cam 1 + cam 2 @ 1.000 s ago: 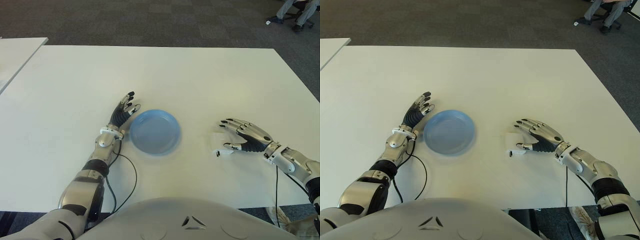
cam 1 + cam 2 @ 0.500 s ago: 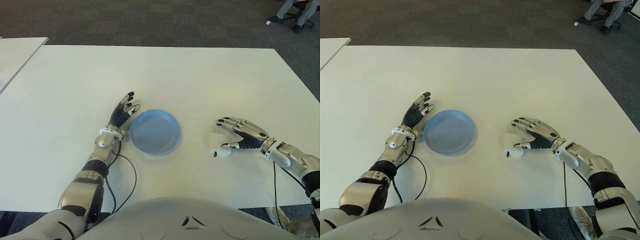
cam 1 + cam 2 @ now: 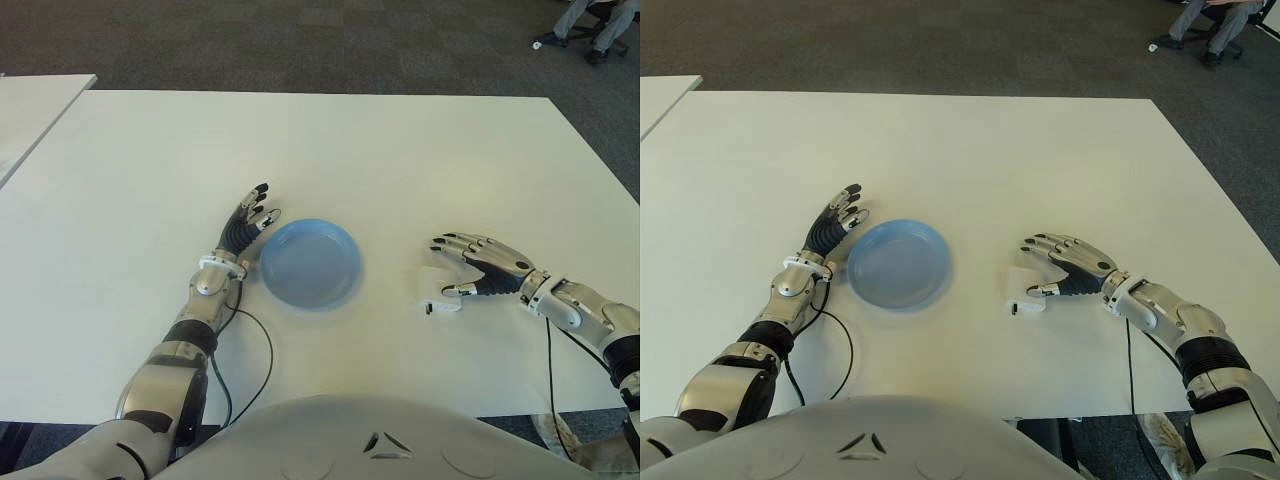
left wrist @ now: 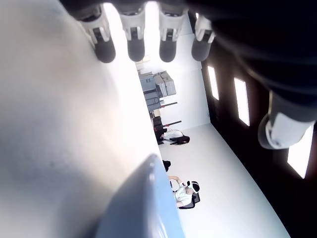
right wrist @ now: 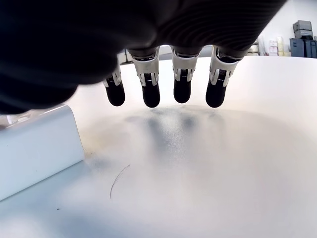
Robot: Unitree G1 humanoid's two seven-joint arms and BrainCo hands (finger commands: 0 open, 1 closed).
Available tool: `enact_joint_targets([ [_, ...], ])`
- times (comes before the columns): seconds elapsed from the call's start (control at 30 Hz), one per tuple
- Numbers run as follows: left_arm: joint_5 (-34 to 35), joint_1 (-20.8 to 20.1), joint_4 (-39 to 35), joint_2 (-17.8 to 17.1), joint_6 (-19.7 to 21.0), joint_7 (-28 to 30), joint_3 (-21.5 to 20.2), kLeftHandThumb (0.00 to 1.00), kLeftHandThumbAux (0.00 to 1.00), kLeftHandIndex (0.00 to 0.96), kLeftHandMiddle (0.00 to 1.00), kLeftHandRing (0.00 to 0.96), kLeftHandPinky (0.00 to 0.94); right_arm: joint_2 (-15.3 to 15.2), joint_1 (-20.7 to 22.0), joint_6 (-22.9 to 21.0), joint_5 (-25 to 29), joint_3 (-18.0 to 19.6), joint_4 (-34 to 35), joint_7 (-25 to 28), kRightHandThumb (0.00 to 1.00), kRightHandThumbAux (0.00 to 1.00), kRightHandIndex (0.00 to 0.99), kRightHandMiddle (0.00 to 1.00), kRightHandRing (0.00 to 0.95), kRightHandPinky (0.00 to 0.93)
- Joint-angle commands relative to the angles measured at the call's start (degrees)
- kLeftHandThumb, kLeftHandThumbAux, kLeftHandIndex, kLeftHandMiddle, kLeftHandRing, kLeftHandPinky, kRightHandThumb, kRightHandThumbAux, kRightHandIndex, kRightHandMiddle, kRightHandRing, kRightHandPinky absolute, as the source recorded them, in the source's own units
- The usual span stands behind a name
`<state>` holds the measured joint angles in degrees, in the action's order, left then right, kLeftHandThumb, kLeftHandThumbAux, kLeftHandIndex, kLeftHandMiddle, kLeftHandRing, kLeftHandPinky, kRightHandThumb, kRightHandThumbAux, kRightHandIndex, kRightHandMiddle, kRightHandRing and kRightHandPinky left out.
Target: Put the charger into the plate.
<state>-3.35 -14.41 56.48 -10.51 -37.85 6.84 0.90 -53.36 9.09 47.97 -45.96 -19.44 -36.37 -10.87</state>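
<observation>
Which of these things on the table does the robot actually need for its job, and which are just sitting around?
Needed:
charger, white, on the table under the open right hand
blue plate, nothing in it
right hand

Just there:
left hand, open, left of the plate
black cable
white table

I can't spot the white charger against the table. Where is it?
In the eye views the charger lies on the table, right of the plate, under the open right hand.
</observation>
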Motion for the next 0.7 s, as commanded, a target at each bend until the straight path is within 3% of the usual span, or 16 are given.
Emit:
enact_joint_targets([
  [0.03,-0.6,4.9,3.7,0.7,4.5,0.9,0.5,0.000,0.483,0.000,0.041,0.037,0.051,-0.8,-1.2,0.1,0.6,0.5,0.4,0.0,0.213,0.110,0.000,0.000,0.000,0.000],
  [0.7,-1.6,4.3,4.7,0.3,4.1,1.6,1.3,0.000,0.485,0.000,0.036,0.035,0.046,-0.5,-1.4,-0.2,-1.4,0.3,-1.4,-6.6,0.197,0.123,0.000,0.000,0.000,0.000],
])
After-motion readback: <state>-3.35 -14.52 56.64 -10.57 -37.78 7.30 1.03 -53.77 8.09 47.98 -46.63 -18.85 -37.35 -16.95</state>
